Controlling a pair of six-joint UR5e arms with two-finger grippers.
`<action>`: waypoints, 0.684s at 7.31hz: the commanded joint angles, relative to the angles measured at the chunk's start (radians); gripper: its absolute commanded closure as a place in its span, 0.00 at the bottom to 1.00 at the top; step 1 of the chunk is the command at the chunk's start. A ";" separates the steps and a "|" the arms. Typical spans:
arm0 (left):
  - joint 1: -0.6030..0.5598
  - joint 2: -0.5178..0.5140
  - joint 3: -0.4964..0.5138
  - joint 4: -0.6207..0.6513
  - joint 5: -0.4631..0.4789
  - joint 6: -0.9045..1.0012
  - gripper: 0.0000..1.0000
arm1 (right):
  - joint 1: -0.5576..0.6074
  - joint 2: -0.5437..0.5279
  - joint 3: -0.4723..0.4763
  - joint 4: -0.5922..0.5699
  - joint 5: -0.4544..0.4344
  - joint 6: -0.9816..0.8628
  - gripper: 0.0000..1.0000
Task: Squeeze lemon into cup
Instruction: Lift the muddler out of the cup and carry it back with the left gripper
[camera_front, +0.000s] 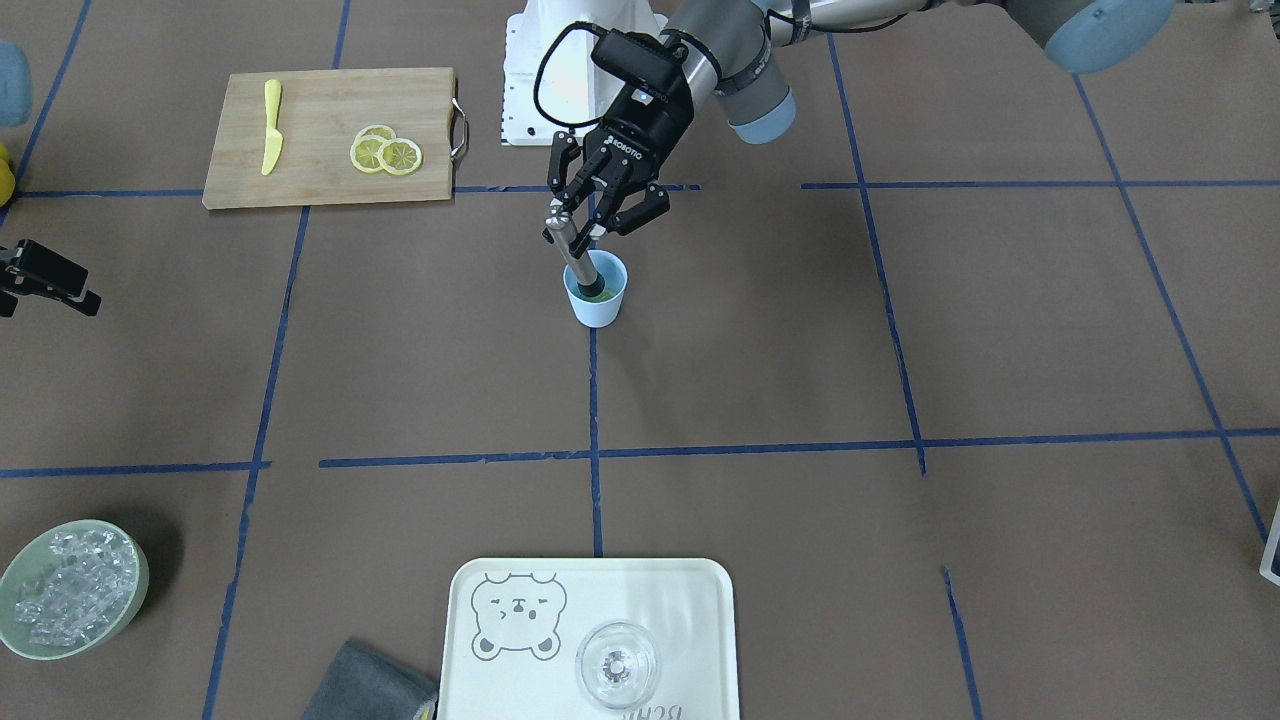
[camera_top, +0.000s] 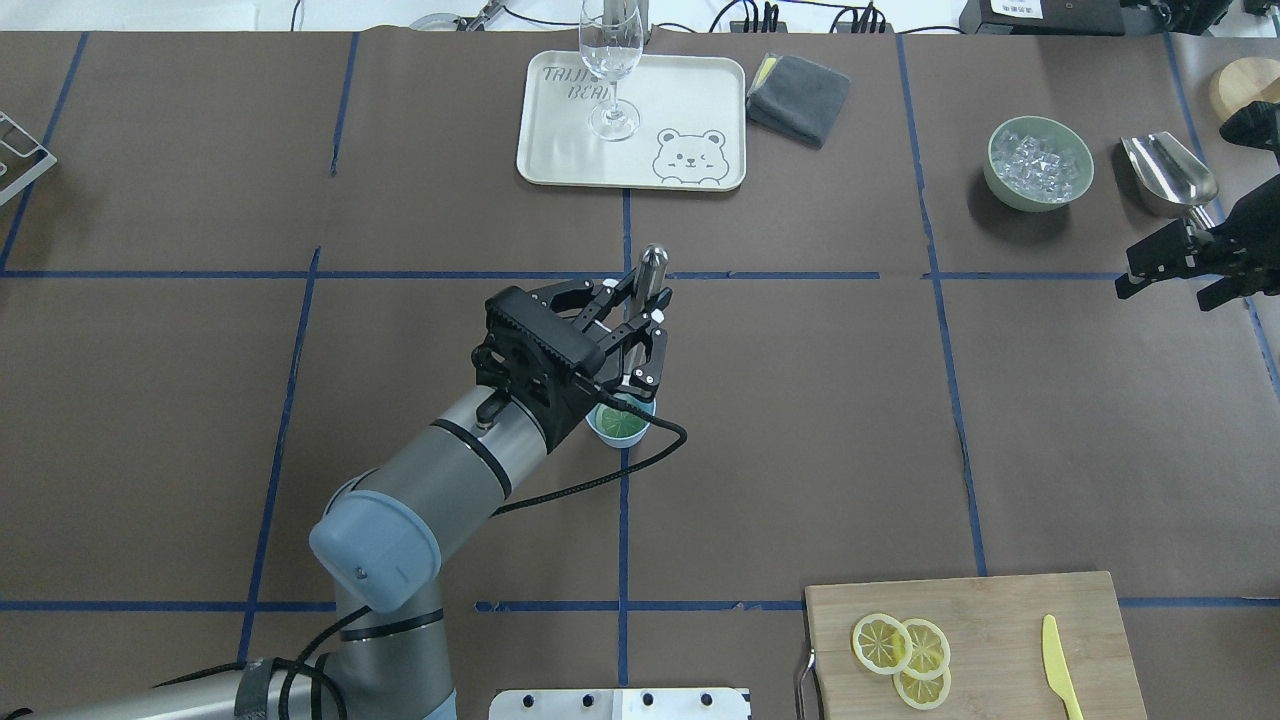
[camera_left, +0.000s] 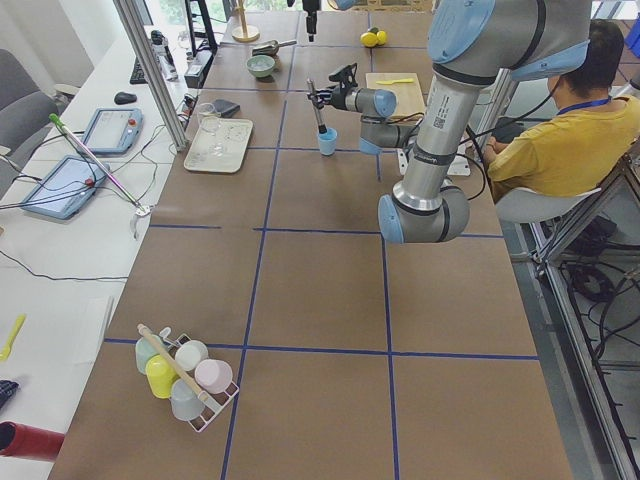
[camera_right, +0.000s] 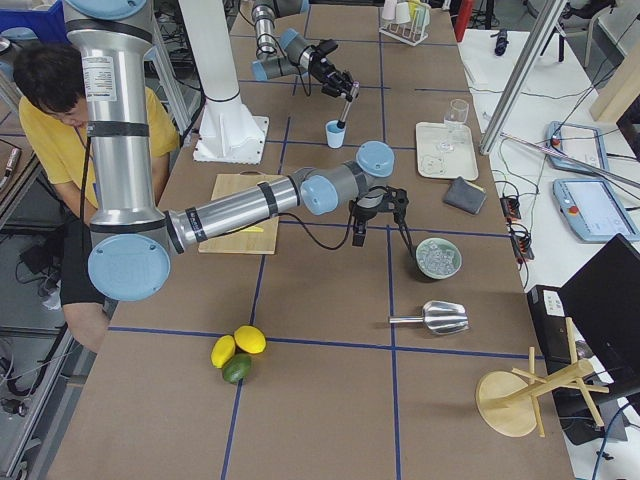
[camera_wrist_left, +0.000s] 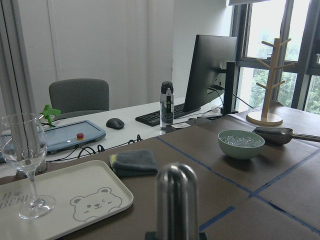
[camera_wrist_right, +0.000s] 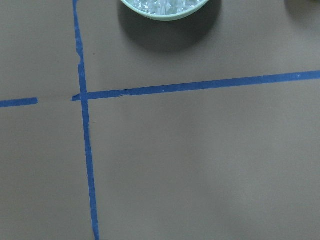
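Note:
The light-blue cup (camera_front: 597, 300) stands at the table's middle, with something greenish-yellow inside; it also shows in the overhead view (camera_top: 620, 427). My left gripper (camera_front: 583, 222) is shut on a metal muddler (camera_front: 568, 243) whose dark lower end is down in the cup. The muddler's rounded top shows in the overhead view (camera_top: 653, 262) and the left wrist view (camera_wrist_left: 176, 200). Three lemon slices (camera_front: 385, 153) lie overlapping on the wooden cutting board (camera_front: 320, 170). My right gripper (camera_top: 1165, 270) hangs open and empty near the ice bowl, far from the cup.
A yellow knife (camera_front: 271, 125) lies on the board. A pale green bowl of ice (camera_top: 1040, 163) and a metal scoop (camera_top: 1168, 172) stand at the far right. A white tray (camera_top: 700, 100) holds a clear glass (camera_top: 610, 60), with a grey cloth (camera_top: 798, 97) beside it.

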 joint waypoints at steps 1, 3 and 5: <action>-0.122 -0.010 -0.103 0.203 -0.103 -0.022 1.00 | 0.001 0.001 0.003 0.000 0.000 0.015 0.00; -0.186 0.043 -0.116 0.294 -0.194 -0.173 1.00 | 0.001 -0.001 0.003 0.000 -0.001 0.018 0.00; -0.333 0.060 -0.228 0.725 -0.429 -0.378 1.00 | 0.001 -0.010 0.005 0.000 -0.001 0.018 0.00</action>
